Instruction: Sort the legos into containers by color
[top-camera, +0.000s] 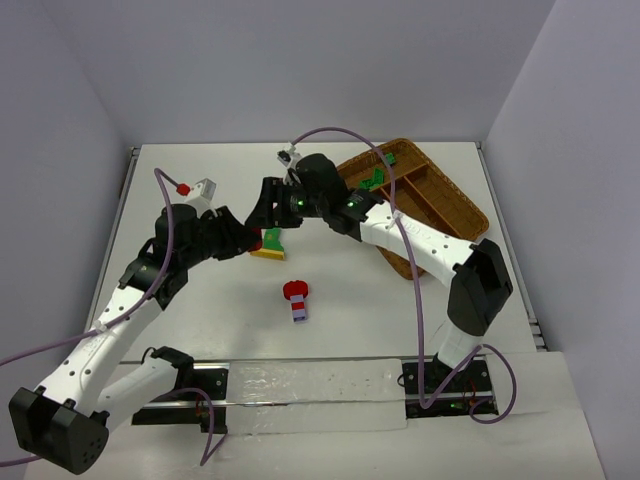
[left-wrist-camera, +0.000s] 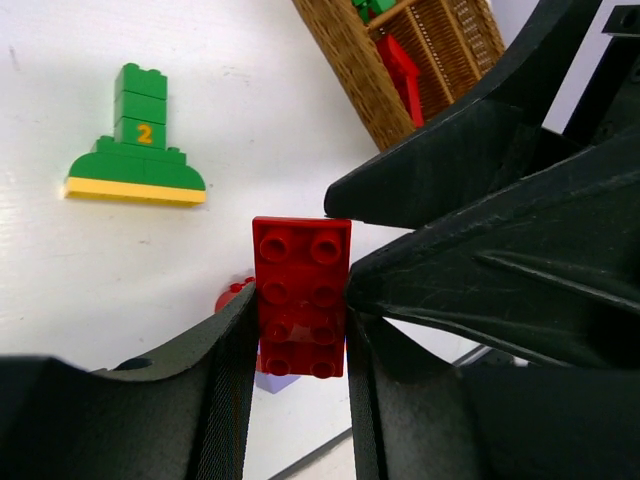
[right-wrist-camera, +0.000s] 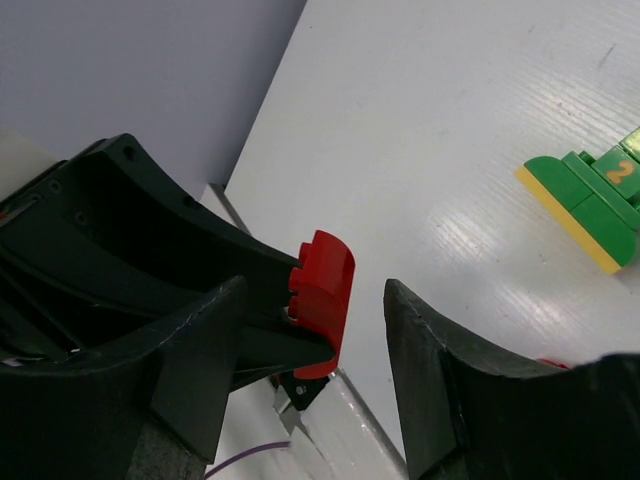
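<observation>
Legos were split between table and tray. One red brick (left-wrist-camera: 300, 262) was held up off the table, clamped by its long sides in the left gripper (left-wrist-camera: 300, 312), with its studs facing that wrist's camera. The right gripper (right-wrist-camera: 315, 290) stood with its jaws apart on either side of the same brick. Its wrist view showed a clear gap on one side; the top view, where the two grippers crowded together left of centre, did not resolve this. Just beside them on the white table (top-camera: 200, 330) lay a green stack (top-camera: 271, 243) on a yellow base, its printed 2 legible only in the wrist views. Nearer sat a red and lilac stack (top-camera: 297, 300). At the far right, the wicker tray (top-camera: 455, 205) held green pieces (top-camera: 376, 179), and the left wrist view also showed a red piece (left-wrist-camera: 402, 72) in it.
</observation>
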